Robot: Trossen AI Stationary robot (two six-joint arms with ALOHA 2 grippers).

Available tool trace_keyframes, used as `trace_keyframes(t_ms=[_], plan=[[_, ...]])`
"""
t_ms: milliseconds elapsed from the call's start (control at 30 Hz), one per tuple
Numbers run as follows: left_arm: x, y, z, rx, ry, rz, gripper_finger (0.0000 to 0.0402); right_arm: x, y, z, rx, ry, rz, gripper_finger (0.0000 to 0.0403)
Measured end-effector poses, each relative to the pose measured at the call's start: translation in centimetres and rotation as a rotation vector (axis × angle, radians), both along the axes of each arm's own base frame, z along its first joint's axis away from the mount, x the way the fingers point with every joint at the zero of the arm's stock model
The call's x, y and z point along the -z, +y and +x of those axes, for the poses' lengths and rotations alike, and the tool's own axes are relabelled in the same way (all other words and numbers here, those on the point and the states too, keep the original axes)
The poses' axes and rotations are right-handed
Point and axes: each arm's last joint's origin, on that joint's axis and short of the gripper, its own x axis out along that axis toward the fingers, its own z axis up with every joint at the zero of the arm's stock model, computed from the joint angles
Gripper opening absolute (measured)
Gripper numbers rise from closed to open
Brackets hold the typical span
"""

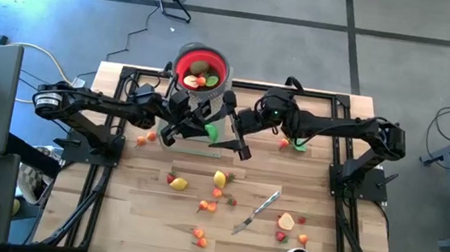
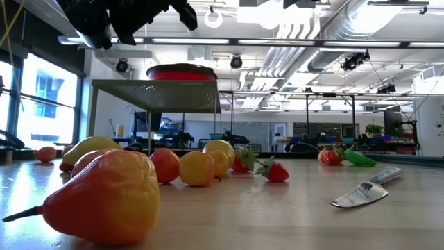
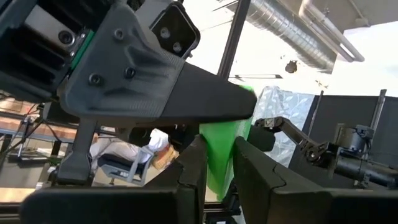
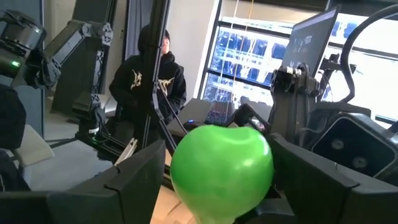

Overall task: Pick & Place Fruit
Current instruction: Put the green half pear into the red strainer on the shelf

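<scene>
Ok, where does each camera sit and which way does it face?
High: above the table, facing straight down; dark left arm, right arm, red bowl.
Low: at table-top height, facing level across the wooden table; arm parts at top.
Left wrist: on the left arm, past the left tool pinching a green toy fruit piece.
Right wrist: on the right arm, toward a person in a dark hoodie; right tool flanks that piece.
Shared: both wrist views show the green piece.

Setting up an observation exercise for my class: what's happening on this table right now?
Both arms meet beside the red bowl around one green fruit. The left gripper pinches it in its jaws; the right gripper has its jaws wide either side of it. Some fruit lie in the bowl; many more lie scattered on the table.
</scene>
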Motion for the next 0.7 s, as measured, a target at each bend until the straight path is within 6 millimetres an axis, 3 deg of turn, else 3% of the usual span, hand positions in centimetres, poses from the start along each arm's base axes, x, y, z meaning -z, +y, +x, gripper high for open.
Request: trace_keyframes(t_ms=[333,700], plan=[[0.0,-0.1,-0.1,0.032,0.001,0.020,0.0060,-2.0,0.0,-1.4,0.056,-0.056,-0.001,0.0286],[0.0,-0.1,-0.1,0.040,0.008,0.022,0.0060,-3.9,0.2,-5.2,0.176,0.116,0.017,0.0286]])
